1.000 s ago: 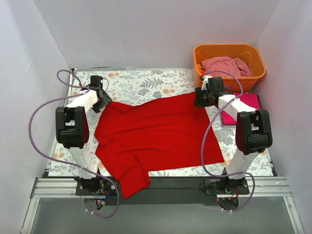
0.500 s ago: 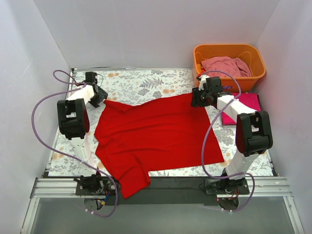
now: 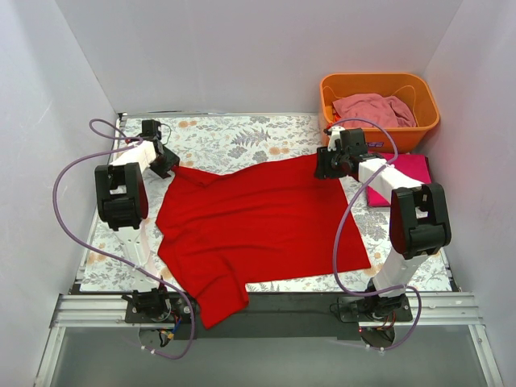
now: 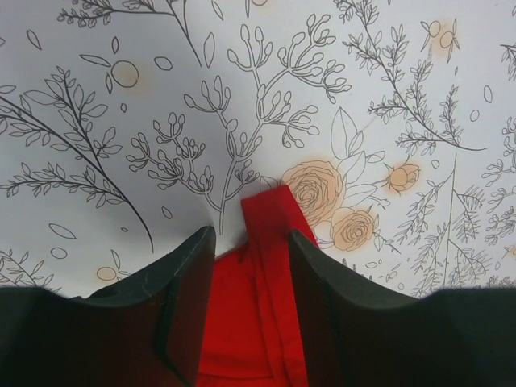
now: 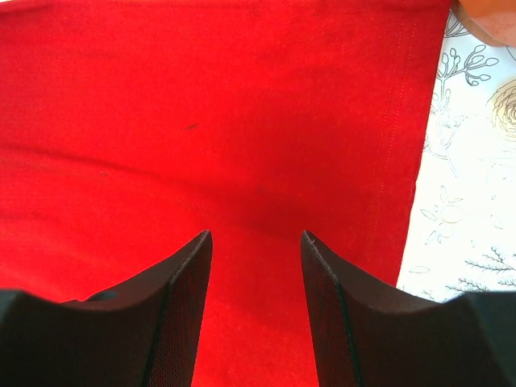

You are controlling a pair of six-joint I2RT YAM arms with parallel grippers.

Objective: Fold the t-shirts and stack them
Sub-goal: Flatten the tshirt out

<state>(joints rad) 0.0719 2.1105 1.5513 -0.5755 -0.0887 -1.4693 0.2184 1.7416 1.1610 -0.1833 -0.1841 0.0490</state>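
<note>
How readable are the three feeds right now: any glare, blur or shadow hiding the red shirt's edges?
Top external: even light, sharp, no glare, red t-shirt edges clear. Left wrist: tablecloth print crisp, left pincer dark and slightly soft. Right wrist: red nearly fills the frame, hem stitching sharp, faint shadow ahead of the right pincer.

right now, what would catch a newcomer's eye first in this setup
The bright red t-shirt dominates, spread across the middle of the floral-print table cover, with one part reaching past the cover's near edge. Next comes the orange basket in the far right corner, holding a bunched pale pink t-shirt, with a magenta t-shirt lying flat just in front. The left gripper and right gripper are open at the red shirt's far corners.
</note>
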